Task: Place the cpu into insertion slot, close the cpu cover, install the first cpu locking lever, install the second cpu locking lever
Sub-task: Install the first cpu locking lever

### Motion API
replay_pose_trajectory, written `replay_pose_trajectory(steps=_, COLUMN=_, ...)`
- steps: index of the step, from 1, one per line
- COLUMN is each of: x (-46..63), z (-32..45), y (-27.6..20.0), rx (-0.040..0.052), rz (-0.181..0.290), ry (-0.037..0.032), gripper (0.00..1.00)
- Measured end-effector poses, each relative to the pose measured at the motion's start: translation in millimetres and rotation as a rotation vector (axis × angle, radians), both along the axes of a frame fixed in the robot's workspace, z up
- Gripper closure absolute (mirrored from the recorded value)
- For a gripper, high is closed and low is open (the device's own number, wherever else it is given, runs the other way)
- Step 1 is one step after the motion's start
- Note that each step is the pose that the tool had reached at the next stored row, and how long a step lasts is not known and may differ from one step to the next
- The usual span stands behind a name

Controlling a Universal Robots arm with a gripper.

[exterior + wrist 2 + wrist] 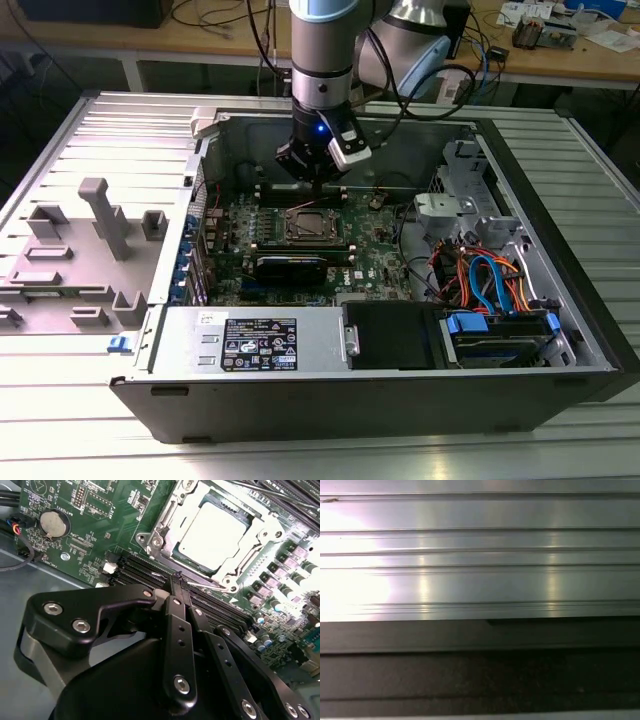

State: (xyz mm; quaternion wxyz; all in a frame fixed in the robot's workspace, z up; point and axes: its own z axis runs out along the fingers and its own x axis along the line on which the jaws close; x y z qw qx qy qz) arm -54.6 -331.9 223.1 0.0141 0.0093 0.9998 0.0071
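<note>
Cpu (212, 535) lies seated in the insertion slot (192, 566), framed by the cpu cover (167, 517). My gripper (177, 578) hovers just beside it, fingers pinched narrow, their tips hiding one end of a thin silver lever (212, 584). Print on the black-and-white sticker (258, 345) is too small for me to read.

room: open above insertion slot (309, 227) | obstacles: memory slots (135, 567) just beside it; cables (485, 275), drive cage (450, 205) along case (400, 395) edge, exterior view's right
</note>
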Motion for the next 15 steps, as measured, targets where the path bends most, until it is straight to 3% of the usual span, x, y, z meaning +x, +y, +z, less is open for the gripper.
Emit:
replay_pose_trajectory(steps=11, x=4.6, z=-7.9, y=0.2, rx=-0.0006, rz=0.000, ry=-0.0003, gripper=0.89)
replay_pose_trajectory(steps=15, x=4.6, z=-8.4, y=0.1, rx=-0.0007, rz=0.022, ry=0.0000, gripper=0.89)
